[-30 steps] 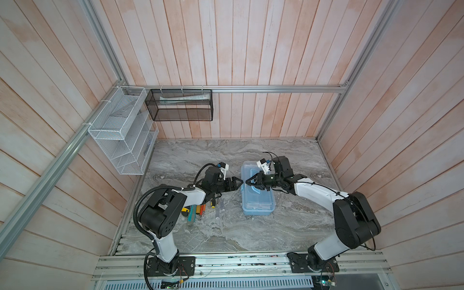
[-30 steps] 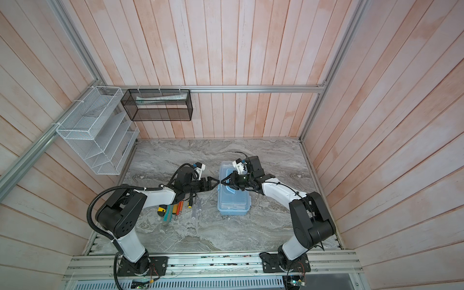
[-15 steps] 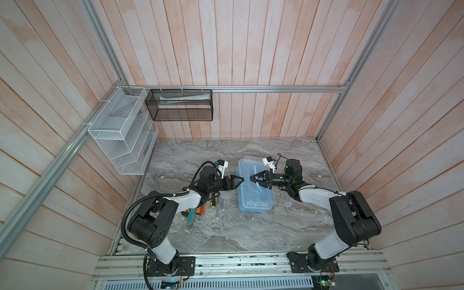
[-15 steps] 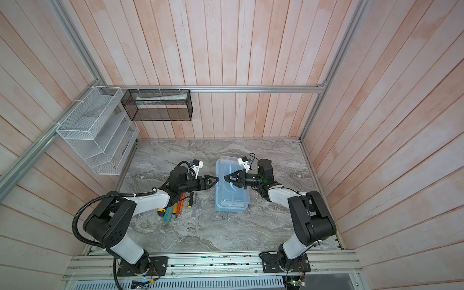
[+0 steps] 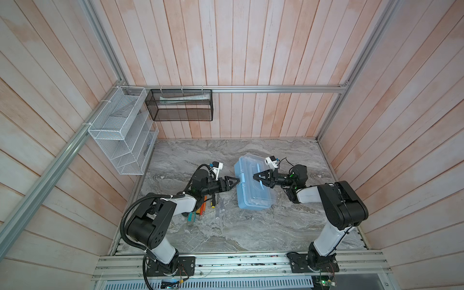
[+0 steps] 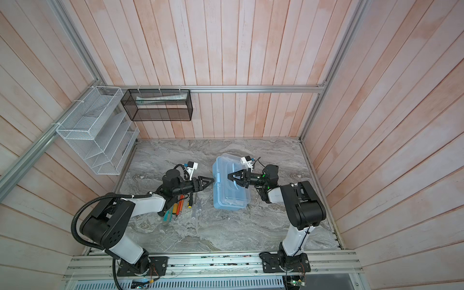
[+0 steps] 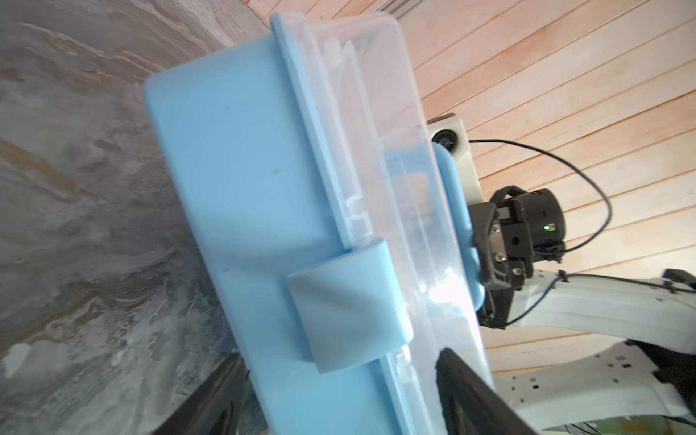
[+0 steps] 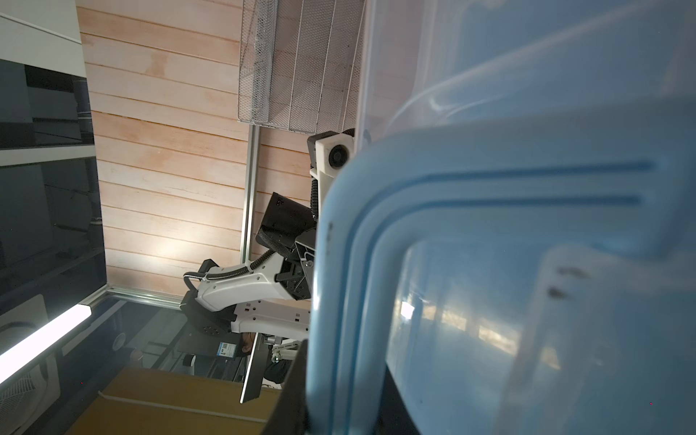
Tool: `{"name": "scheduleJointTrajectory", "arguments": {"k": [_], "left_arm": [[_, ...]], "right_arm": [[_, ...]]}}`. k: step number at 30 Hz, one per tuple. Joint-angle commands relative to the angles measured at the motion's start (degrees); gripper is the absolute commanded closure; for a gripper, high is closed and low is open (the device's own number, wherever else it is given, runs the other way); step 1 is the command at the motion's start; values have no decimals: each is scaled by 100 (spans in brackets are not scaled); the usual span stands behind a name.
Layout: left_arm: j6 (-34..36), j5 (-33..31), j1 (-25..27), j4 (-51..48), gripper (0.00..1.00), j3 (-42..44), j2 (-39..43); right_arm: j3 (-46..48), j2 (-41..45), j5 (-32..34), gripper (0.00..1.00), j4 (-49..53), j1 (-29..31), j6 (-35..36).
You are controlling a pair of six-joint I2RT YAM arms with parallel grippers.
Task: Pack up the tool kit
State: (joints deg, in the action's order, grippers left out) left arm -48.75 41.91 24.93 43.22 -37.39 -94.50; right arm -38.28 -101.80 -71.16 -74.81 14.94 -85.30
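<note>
Blue toolbox hanging above mid-counter, clear lid down. Left gripper hovering at its left long edge, jaws standing wide, facing latch. Right gripper reaching over lid, jaws pinching carry handle. Screwdrivers lying loose under left arm. Bare marble stretching before and behind box.

The pale blue toolbox, clear lid down, hangs tilted above the marble tabletop, side latch seemingly fastened. Orange- and yellow-handled tools lie clustered just beside it.
</note>
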Motion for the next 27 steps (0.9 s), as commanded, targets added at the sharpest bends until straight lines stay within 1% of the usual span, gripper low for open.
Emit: {"name": "scheduleJointTrajectory", "arguments": {"k": [1, 10, 18, 20, 23, 25, 27], "left_arm": [[-463, 436, -32, 881, 21, -26, -299], [-1369, 865, -6, 2295, 23, -249, -1166], [-1467, 1007, 11, 2448, 24, -368, -1235], [-1572, 1102, 5, 2614, 24, -392, -1279], [-1975, 1258, -38, 3163, 24, -401, -1373], [-2389, 1356, -99, 3701, 24, -385, -1454], [-2812, 1441, -171, 4235, 24, -395, -1546]], "right_arm": [[-19, 17, -113, 100, -181, 0, 643], [26, -58, -76, 100, -117, 0, 766], [93, -296, -33, 100, -229, 0, 844], [84, -427, -63, 100, -417, -8, 728], [115, -563, -48, 100, -580, -64, 650], [135, -566, 7, 100, -292, -127, 832], [88, -494, 74, 100, 469, -166, 1320]]}}
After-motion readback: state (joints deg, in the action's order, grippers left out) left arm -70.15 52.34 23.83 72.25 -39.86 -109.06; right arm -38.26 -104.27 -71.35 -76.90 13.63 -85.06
